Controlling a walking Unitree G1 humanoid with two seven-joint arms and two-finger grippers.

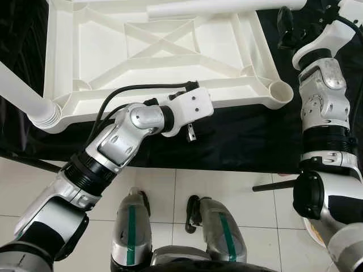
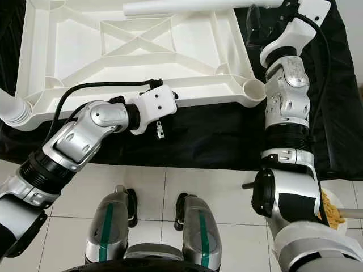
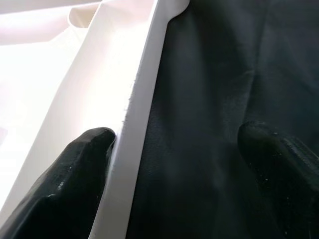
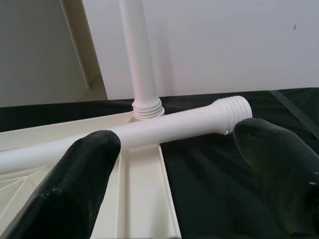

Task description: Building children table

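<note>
The white plastic table top [image 1: 159,42] lies upside down on a black cloth [image 1: 238,141]. One white leg [image 1: 25,93] is fitted in its near left corner, and another leg [image 4: 141,59] stands upright at a far corner. The near right corner socket [image 1: 279,90] is bare. A loose leg [image 1: 227,7] lies across the far edge, its threaded end [image 4: 233,107] pointing right. My left gripper [image 3: 182,164] is open astride the near rim [image 3: 134,124], one finger [image 3: 84,169] touching the rim's inner side. My right gripper [image 4: 179,139] is open just short of the loose leg.
Light floor tiles [image 1: 227,192] run below the cloth's edge, where my own legs [image 1: 131,226] stand. A thin dark rod [image 1: 272,186] lies on the tiles at the right. A white bucket with a yellow mop sits by my right arm. A white wall [image 4: 224,45] is behind the table.
</note>
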